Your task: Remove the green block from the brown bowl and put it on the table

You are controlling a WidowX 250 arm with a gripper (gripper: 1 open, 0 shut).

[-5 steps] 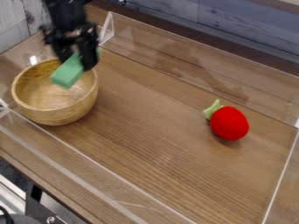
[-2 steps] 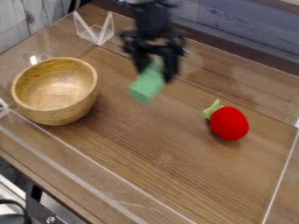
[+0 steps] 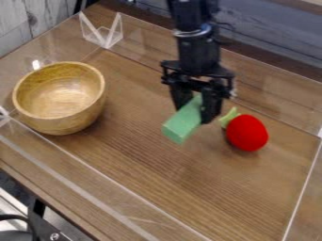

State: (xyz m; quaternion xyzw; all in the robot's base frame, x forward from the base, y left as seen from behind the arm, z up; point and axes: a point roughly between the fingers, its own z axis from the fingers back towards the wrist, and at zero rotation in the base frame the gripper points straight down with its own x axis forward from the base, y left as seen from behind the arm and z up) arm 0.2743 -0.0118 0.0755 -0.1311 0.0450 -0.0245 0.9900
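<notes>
A wood-grain bench (image 3: 138,179) edged by low clear acrylic walls (image 3: 75,202) fills the view. The green block (image 3: 184,123), a second ago over the brown bowl (image 3: 58,96), now hangs tilted above the bench's middle, well apart from the empty bowl at left. The black gripper (image 3: 198,105) pinches the block's upper end from above. Just right of it lies a red strawberry toy (image 3: 246,132). Behind the bench runs a dark panelled wall (image 3: 270,28).
</notes>
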